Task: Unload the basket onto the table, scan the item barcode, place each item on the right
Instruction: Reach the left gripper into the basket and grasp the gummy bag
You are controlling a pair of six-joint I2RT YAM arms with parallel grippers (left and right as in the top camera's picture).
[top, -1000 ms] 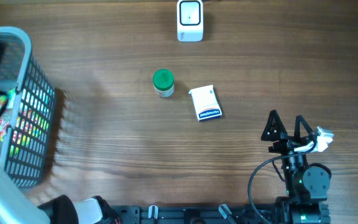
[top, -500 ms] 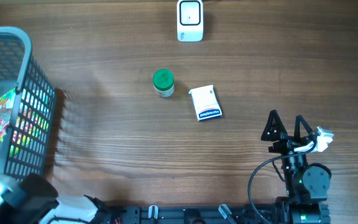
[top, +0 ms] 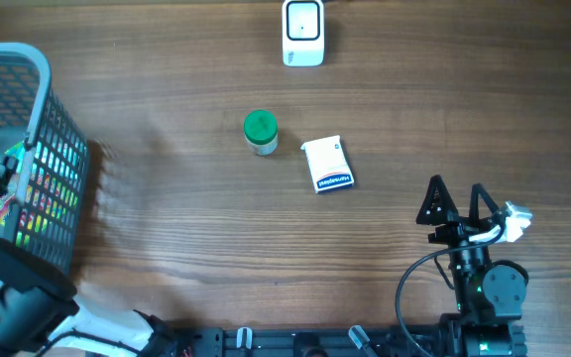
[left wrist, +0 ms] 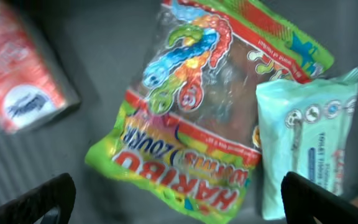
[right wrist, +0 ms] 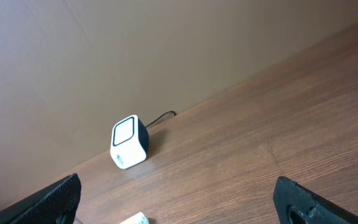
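Observation:
The white barcode scanner (top: 303, 33) stands at the table's far edge; the right wrist view also shows the scanner (right wrist: 130, 142). A green-lidded jar (top: 261, 131) and a small white box (top: 327, 164) lie mid-table. My left gripper (left wrist: 179, 200) hangs open inside the grey mesh basket (top: 62, 178), over a Haribo sweets bag (left wrist: 197, 118), with nothing between its fingers. Beside the bag lie a pale green wipes pack (left wrist: 303, 149) and a red pack (left wrist: 23, 93). My right gripper (top: 456, 193) rests open at the near right, pointing toward the scanner.
The basket fills the table's left edge, and the left arm's body (top: 8, 297) reaches in over its near side. A dark cable runs from the scanner along the back wall (right wrist: 160, 117). Bare wood lies between the box and my right gripper.
The left arm has come down into the basket, and the sweets bag inside is now partly covered by it. The right arm has not moved.

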